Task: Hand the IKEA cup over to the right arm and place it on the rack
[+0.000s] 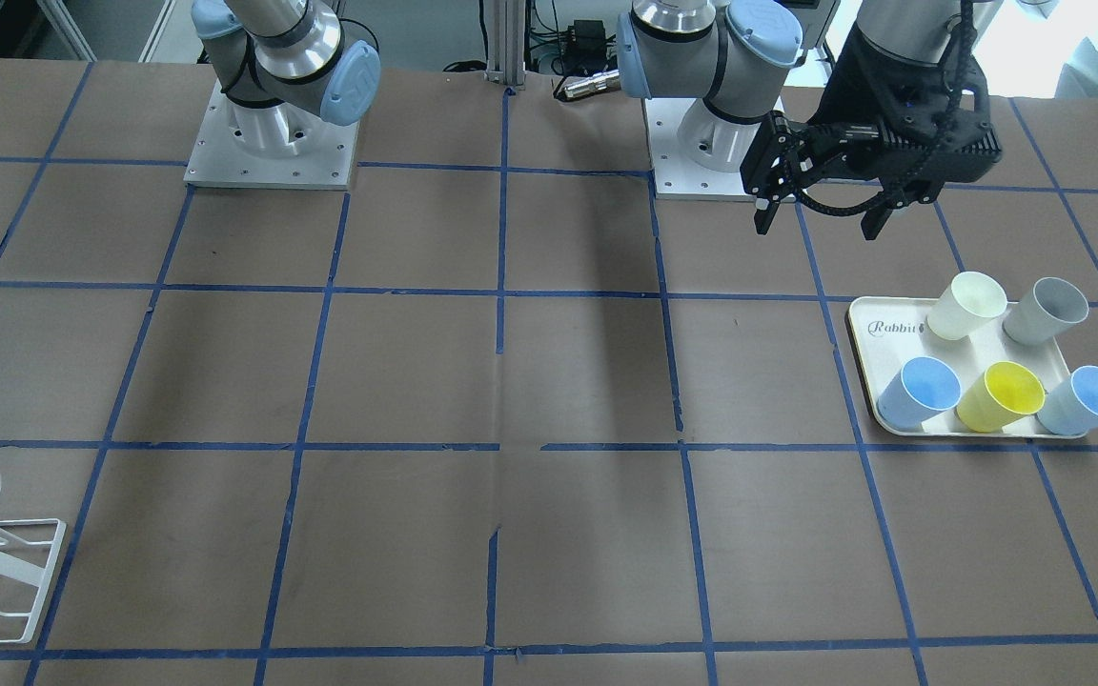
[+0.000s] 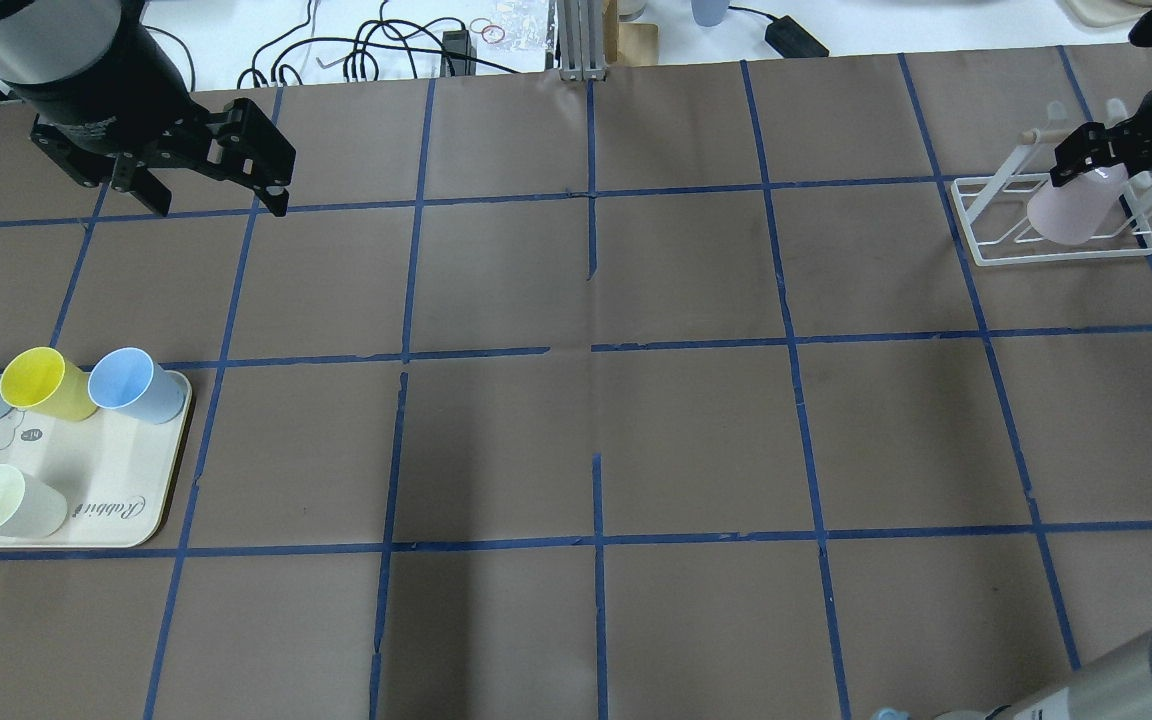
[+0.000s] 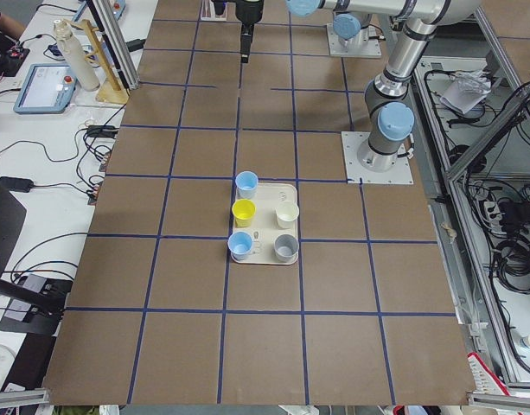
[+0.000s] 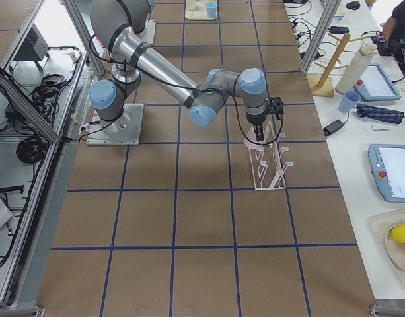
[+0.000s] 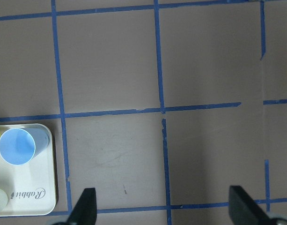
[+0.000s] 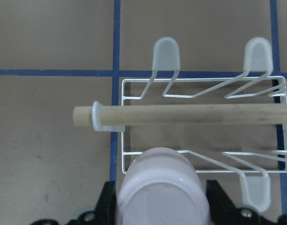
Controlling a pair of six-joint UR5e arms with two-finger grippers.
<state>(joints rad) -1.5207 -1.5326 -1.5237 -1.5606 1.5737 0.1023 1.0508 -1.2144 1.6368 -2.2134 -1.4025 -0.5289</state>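
Front view: the left pincer (image 1: 818,227) hangs spread above the worktop (image 1: 511,381) near the tray (image 1: 864,353); overhead: the right pincer (image 2: 1096,172) pinches the pink cup (image 2: 1076,212) over the rack (image 2: 1056,256); right wrist view: cup base up, fingers (image 6: 217,199) touching both sides

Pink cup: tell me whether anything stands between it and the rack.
Nothing visible does. The right gripper holds the cup base up directly over the rack; only the rack's own wooden bar runs beside it.
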